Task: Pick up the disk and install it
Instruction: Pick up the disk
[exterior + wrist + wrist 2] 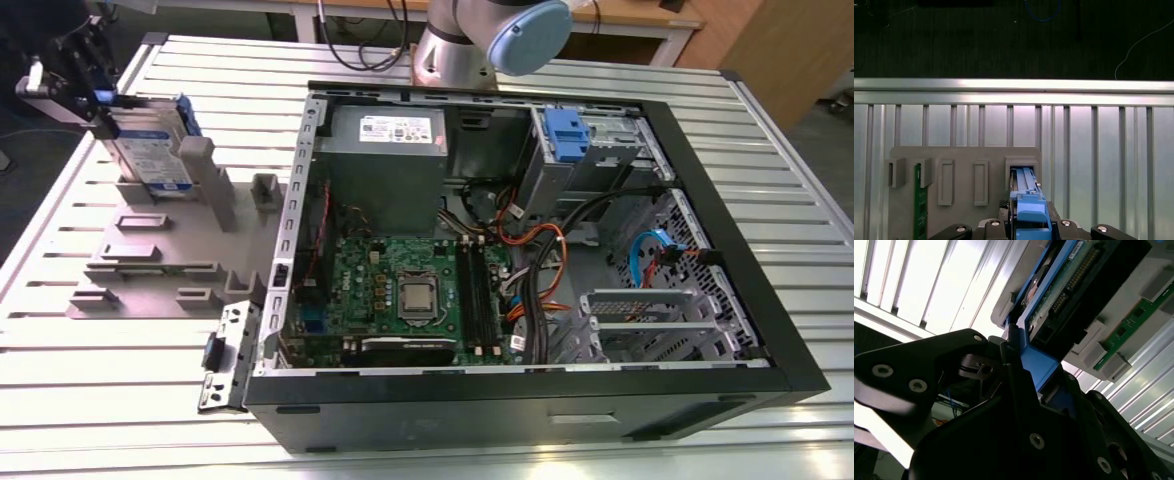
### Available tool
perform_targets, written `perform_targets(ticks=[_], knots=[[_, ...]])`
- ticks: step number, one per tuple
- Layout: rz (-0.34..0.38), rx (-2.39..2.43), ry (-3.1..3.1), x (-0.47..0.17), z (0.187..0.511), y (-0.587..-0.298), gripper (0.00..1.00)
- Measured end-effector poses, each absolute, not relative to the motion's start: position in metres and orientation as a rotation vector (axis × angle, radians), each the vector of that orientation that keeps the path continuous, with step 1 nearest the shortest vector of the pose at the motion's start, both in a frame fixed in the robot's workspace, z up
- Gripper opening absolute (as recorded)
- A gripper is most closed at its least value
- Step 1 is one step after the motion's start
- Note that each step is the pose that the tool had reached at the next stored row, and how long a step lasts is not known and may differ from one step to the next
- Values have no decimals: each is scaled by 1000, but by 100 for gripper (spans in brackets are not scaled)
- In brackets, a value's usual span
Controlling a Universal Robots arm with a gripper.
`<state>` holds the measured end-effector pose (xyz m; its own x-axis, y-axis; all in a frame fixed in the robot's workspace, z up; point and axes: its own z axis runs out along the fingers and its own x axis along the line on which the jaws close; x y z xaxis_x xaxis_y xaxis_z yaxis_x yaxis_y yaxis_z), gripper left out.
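Note:
The disk (150, 152) stands on edge in a slot of the grey holder (147, 268), at the exterior view's left beside the open computer case (531, 402). Its white-and-blue label and blue rails show there. My gripper (114, 103) sits at the disk's upper end, shut on it. In the first wrist view the disk's blue rail (1028, 202) runs from the holder slot (1021, 164) back between my dark fingers (956, 230). The second wrist view shows the disk's circuit-board side (1070, 284), and its blue rail (1038, 362) clamped in the gripper (1021, 357).
Inside the case are a grey power-supply box (387, 135), a motherboard (407, 290), loose cables (534, 235) and a drive bay with a blue latch (566, 135). A green memory stick (917, 202) stands in another holder slot. The arm's base (467, 45) rises behind the case on a slatted metal table (120, 380).

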<state>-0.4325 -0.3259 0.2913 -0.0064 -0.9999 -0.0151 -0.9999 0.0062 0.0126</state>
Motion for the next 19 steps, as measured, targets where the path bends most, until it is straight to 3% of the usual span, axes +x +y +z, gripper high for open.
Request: perform_targets(ticks=[19], knots=[[31,-2213,2227,-433,296,-326,37]])
